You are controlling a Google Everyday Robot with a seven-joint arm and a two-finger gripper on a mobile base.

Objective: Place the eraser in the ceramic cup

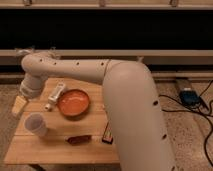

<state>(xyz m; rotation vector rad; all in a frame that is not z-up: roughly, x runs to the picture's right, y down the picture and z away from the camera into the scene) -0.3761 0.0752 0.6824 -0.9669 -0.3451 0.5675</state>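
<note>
— How many dishes stand on the table [60,150]?
— Two: one ceramic cup [36,123] and one orange bowl [74,102].
— And the small things?
— I count three: one eraser [107,134], one reddish-brown object [79,139] and one white block [57,92].
— Tables?
— Just the one, of wood.
— And of yourself?
— One arm [125,100] and one gripper [19,106]. It hangs at the table's left edge, just past the ceramic cup, with its two fingers spread apart.
— On the floor?
— One blue box [190,96]. I cannot count the dark cables beside it.
</note>
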